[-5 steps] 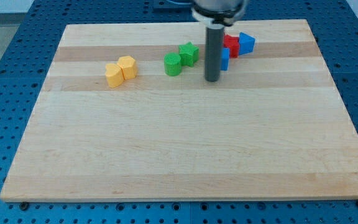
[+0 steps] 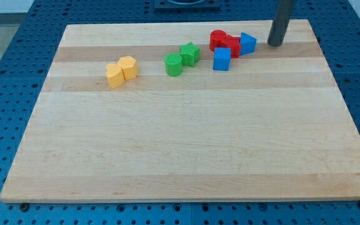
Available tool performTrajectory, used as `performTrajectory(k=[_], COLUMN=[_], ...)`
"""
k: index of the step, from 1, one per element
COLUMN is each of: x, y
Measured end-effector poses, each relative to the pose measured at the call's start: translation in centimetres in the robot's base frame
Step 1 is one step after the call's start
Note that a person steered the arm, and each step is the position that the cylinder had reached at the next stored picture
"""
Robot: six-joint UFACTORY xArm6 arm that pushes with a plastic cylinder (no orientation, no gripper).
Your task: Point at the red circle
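1. The red circle [image 2: 217, 39] is a low, round red block up near the board's [image 2: 167, 144] top edge, around 1 o'clock from the board's middle. Flat top, rounded side, bright red.
2. It's touching a second red block [image 2: 232, 45] at its 4 o'clock. That one's shape is hard to make out, kind of lumpy.
3. A blue block [image 2: 247, 43] sits right against that second red one at its 3 o'clock, looks like a faceted, pointed shape. A blue cube [image 2: 222, 59] sits just at 6 o'clock of the red pair.
4. My tip [image 2: 275, 44] is down on the wood at roughly 3 o'clock of the red circle, just past the pointed blue block and not touching anything. It's a plain rod, so nothing to open or close, and it holds nothing.
5. Going toward 9 o'clock: a green star [image 2: 190, 53] touching a rounded green block [image 2: 174, 64], then well apart, two yellow blocks [image 2: 121, 70] pressed together, one a hexagon, the other a heart.
6. A blue pegboard table [image 2: 11, 75] surrounds the board.
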State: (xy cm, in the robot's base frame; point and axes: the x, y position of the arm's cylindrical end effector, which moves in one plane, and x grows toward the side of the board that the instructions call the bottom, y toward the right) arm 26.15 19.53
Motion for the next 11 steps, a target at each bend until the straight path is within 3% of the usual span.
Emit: performTrajectory(k=[2, 5, 8, 11], x=[-1.3, 1.3, 8.8, 19.2], y=[-5.2, -6.1, -6.1, -6.2])
